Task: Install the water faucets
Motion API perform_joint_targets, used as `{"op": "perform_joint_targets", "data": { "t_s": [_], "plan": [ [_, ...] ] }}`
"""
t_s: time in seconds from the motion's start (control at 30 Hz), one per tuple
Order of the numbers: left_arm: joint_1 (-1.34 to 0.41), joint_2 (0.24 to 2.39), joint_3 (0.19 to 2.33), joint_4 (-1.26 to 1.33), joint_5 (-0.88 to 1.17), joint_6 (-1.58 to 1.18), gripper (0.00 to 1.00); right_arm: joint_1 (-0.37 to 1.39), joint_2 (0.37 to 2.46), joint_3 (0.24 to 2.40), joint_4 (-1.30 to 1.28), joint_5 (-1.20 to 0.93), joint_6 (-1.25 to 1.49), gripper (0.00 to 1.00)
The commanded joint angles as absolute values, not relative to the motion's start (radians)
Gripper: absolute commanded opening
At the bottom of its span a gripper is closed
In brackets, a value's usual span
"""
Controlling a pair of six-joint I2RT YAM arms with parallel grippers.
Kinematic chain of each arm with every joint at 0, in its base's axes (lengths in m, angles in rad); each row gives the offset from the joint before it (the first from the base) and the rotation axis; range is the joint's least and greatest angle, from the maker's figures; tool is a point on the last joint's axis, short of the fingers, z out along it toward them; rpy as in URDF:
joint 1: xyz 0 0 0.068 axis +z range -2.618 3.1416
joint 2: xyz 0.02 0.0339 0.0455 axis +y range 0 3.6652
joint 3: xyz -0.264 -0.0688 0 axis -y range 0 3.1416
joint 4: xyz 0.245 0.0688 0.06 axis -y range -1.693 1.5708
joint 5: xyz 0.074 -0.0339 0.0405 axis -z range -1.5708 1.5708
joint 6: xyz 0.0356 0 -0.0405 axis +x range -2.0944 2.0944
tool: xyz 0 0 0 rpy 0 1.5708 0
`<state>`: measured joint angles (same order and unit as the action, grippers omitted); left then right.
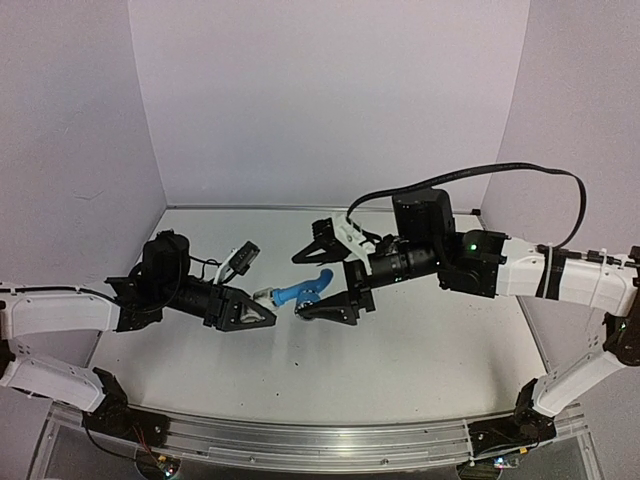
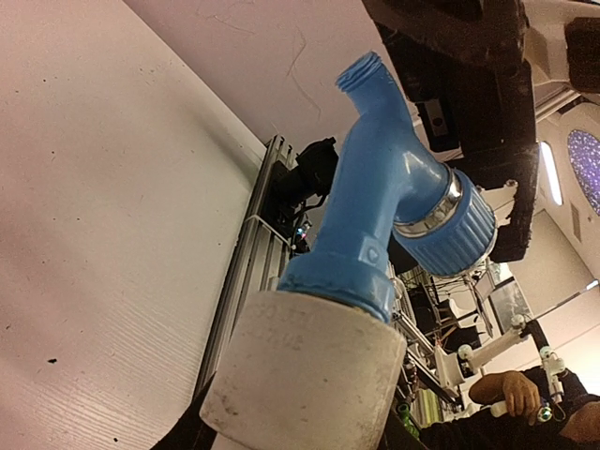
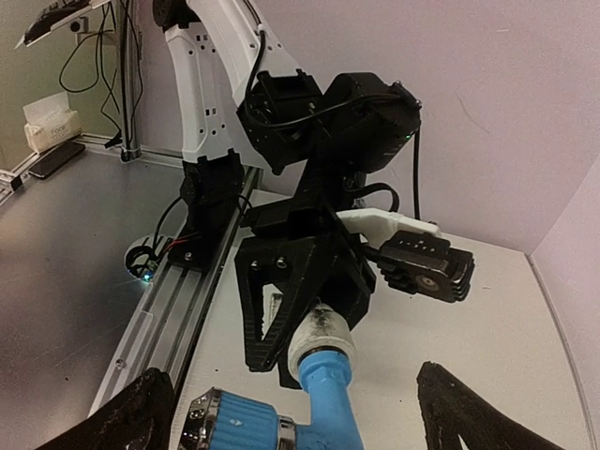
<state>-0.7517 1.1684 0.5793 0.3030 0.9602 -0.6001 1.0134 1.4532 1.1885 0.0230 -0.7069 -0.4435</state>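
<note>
Midway between the side edges of the tabletop [image 1: 430,362], the left claw [image 1: 262,300] clamped the white fitting [image 2: 300,375], seemingly to steady the blue tap [image 2: 384,178] for the right claw [image 1: 299,285], wide open around it.

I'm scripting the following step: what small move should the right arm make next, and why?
Probably close the right end effector on the blue tap: its fingers stand open on either side of it, while the left end effector grips the white fitting at the tap's base.
</note>
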Motion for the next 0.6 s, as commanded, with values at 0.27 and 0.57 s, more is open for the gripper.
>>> {"op": "perform_joint_targets", "data": {
  "t_s": [0.27,0.57],
  "plan": [
    [-0.747,1.280,0.740,0.336,1.109,-0.580,0.00,1.064,1.380,1.116,-0.085,-0.680,-0.641,0.98],
    [-0.748,1.304,0.738,0.318,1.134,-0.578,0.00,1.101,1.389,1.134,-0.052,-0.403,-0.731,0.67]
  ]
}}
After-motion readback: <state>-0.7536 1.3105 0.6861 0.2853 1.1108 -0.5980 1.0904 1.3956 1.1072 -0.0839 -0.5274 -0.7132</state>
